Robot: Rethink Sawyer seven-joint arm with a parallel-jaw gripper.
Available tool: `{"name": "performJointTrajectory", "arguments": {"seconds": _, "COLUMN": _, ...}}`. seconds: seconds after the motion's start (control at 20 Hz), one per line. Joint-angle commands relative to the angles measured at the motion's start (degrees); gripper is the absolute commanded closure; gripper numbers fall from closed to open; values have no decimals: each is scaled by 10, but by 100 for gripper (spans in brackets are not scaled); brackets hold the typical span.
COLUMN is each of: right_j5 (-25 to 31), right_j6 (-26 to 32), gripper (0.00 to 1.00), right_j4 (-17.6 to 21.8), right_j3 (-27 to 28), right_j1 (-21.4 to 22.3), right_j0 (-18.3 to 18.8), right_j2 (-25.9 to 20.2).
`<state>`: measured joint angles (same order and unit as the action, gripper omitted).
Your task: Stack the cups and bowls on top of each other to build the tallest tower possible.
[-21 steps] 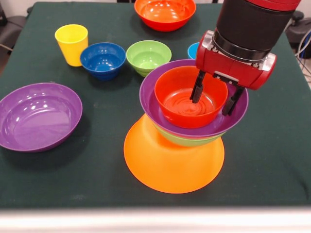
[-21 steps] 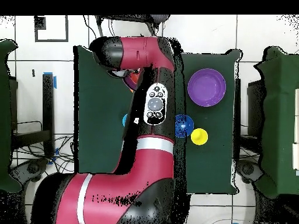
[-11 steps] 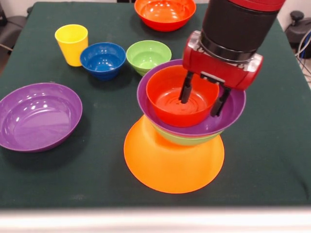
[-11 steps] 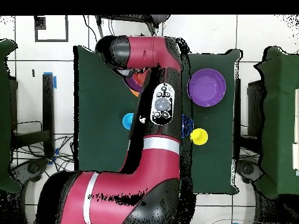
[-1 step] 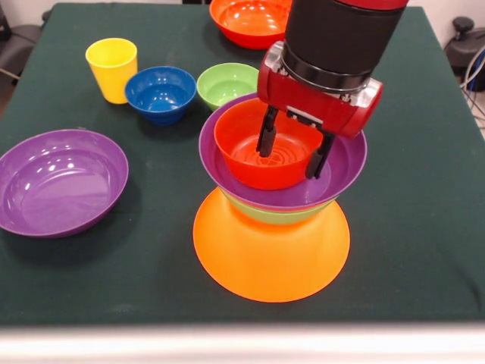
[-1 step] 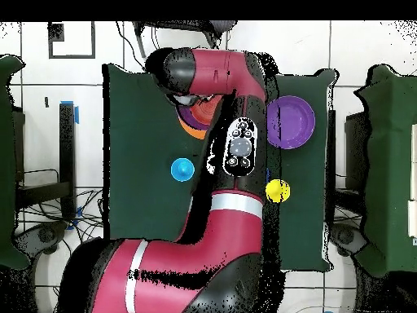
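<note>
The tower stands mid-table: an upturned orange bowl (image 5: 271, 250) as base, then a green bowl (image 5: 276, 215), a purple bowl (image 5: 337, 174) and a red-orange bowl (image 5: 254, 163) on top. My gripper (image 5: 292, 146) is open and straddles that top bowl's right wall, with one finger inside and one outside. The upper bowls sit roughly centred over the base. A yellow cup (image 5: 111, 68) stands at the far left. From overhead the arm covers the tower except parts of the red-orange, purple and orange bowls (image 6: 190, 130); the yellow cup (image 6: 278, 191) and a light blue cup (image 6: 181, 169) show there.
Loose on the green cloth are a large purple bowl (image 5: 61, 180), a dark blue bowl (image 5: 161, 92), a small green bowl (image 5: 227, 83) and a red-orange bowl (image 5: 246, 19) at the back. The table's front edge (image 5: 242, 334) runs just below the tower.
In the front view my gripper has moved left, and the top red-orange bowl and the purple bowl under it have slid left with it. The orange base has stayed put.
</note>
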<state>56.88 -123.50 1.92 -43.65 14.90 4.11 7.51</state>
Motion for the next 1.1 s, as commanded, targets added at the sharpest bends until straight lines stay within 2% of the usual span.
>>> {"name": "performJointTrajectory", "arguments": {"seconds": 0.05, "right_j5": -3, "right_j6": 13, "gripper": 0, "right_j4": 11, "right_j3": -67, "right_j1": 3, "right_j0": -1, "right_j2": -39}}
{"name": "performJointTrajectory", "arguments": {"seconds": 0.25, "right_j5": -1, "right_j6": 6, "gripper": 0, "right_j4": 7, "right_j3": -67, "right_j1": 1, "right_j0": -3, "right_j2": -42}}
{"name": "performJointTrajectory", "arguments": {"seconds": 0.6, "right_j5": -36, "right_j6": -21, "gripper": 0, "right_j4": -19, "right_j3": -99, "right_j1": 11, "right_j0": -2, "right_j2": -58}}
{"name": "performJointTrajectory", "arguments": {"seconds": 1.1, "right_j5": 14, "right_j6": -30, "gripper": 0, "right_j4": -36, "right_j3": -70, "right_j1": 16, "right_j0": -17, "right_j2": -45}}
